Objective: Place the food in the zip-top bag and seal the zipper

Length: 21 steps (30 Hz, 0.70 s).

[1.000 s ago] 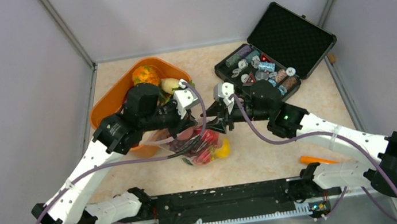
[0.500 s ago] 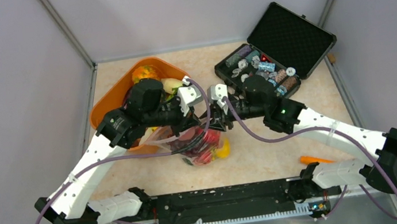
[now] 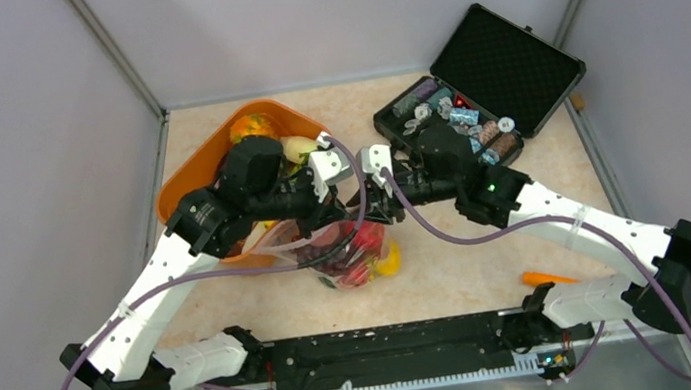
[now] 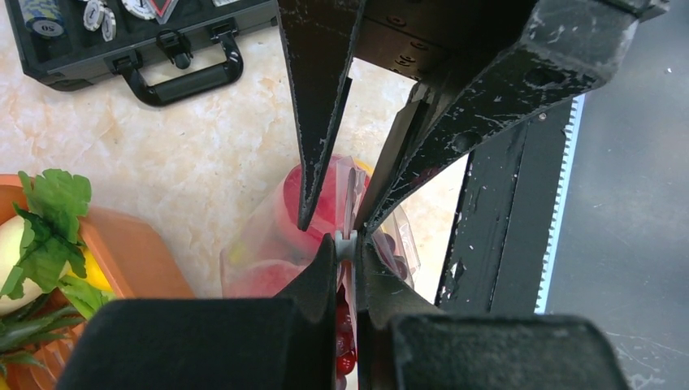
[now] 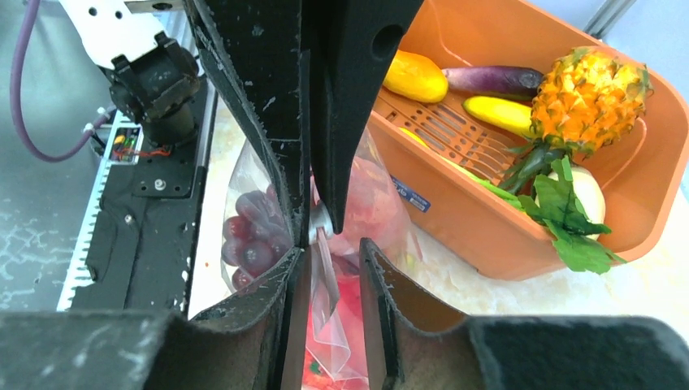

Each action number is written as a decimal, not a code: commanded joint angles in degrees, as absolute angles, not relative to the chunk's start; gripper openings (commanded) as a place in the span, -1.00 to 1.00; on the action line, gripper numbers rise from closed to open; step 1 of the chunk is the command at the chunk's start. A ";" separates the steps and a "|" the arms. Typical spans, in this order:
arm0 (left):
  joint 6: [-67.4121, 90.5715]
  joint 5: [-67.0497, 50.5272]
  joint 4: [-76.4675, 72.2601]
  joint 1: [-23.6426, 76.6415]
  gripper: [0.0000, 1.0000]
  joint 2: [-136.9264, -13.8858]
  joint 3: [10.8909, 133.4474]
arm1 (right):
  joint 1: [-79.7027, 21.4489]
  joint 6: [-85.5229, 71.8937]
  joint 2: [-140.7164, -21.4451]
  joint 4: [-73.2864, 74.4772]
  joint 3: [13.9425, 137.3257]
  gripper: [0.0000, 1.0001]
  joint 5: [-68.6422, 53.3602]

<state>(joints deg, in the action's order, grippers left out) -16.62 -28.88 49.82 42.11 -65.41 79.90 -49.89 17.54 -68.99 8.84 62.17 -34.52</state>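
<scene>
**Position.** The zip-top bag (image 3: 353,251) rests on the table (image 3: 452,267) just in front of the orange basket (image 3: 187,184), between the two arms, with its upper edge lifted. Purple grapes (image 5: 253,244), red pieces (image 3: 360,241) and a yellow piece (image 3: 390,262) show through the clear film.

**Left arm.** The left end effector (image 4: 345,244) is pinched tight on the bag's upper edge.

**Right arm.** The right end effector (image 5: 331,249) straddles the same edge just beside the left one. Its jaws stand narrowly apart, with a gap beside the film, so no grip is confirmed.

**Surroundings.** The basket holds a pineapple (image 5: 589,89), a leafy piece (image 5: 569,219) and a purple eggplant (image 5: 491,79). An open black case (image 3: 504,63) sits at the far right. An orange piece (image 3: 548,278) lies on the table near the right arm's base.
</scene>
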 commanded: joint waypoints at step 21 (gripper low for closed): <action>-17.70 -16.78 48.96 42.50 -1.00 -59.05 74.83 | -51.12 13.35 -64.99 4.69 62.09 -1.00 -25.92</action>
